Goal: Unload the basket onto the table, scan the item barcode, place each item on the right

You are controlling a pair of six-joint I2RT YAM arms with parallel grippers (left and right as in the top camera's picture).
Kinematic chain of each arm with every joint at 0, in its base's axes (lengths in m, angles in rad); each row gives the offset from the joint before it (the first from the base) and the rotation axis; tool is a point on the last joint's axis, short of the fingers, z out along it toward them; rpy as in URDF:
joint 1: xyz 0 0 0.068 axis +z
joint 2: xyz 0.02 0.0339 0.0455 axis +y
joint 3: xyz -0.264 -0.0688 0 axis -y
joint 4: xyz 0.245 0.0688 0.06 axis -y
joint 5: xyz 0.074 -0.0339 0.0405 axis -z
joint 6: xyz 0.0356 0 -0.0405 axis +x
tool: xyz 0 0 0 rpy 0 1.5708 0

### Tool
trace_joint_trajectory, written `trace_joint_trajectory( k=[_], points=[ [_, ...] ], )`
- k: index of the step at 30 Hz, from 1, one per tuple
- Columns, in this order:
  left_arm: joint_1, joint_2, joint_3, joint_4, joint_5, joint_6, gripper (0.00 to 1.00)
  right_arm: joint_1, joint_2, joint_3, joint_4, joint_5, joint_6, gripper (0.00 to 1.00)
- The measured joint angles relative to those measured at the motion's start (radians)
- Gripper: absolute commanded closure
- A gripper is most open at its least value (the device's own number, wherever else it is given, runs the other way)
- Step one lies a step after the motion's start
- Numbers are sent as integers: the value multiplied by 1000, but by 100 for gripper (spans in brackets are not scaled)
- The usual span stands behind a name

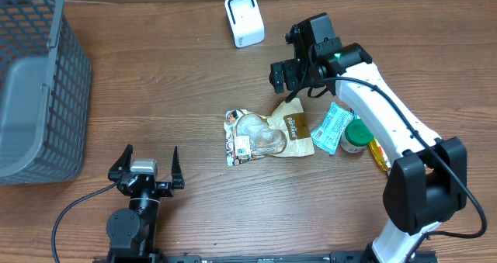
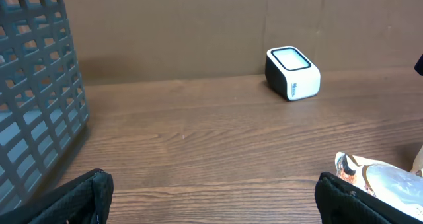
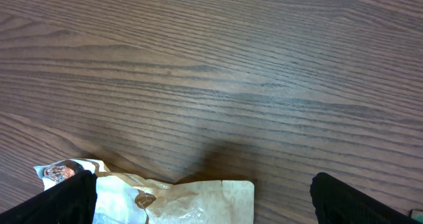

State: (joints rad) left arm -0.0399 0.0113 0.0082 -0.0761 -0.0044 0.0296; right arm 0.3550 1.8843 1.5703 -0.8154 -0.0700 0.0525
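The item nearest my right gripper is a brown and clear snack bag [image 1: 268, 135], lying flat mid-table with a small white label [image 1: 242, 147] near its left end. The white barcode scanner [image 1: 244, 19] stands at the far edge and also shows in the left wrist view as the scanner [image 2: 293, 72]. My right gripper [image 1: 293, 86] hangs open above the bag's far edge. In the right wrist view the bag's top [image 3: 198, 201] lies between the spread fingers of the gripper [image 3: 210, 209]. My left gripper [image 1: 147, 168] rests open near the front edge, nothing between its fingers [image 2: 73, 201].
A grey mesh basket [image 1: 35, 84] fills the left side. Right of the bag lie a teal packet [image 1: 332, 129], a green-lidded jar [image 1: 357, 136] and a yellow item [image 1: 380, 156], partly under the right arm.
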Motion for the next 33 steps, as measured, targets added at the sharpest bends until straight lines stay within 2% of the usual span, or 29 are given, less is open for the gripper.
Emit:
trace_joint_trajectory(
  k=[33],
  points=[
    [0, 0, 0, 0, 0, 0, 0, 0, 14, 0, 0, -1, 0, 0]
  ],
)
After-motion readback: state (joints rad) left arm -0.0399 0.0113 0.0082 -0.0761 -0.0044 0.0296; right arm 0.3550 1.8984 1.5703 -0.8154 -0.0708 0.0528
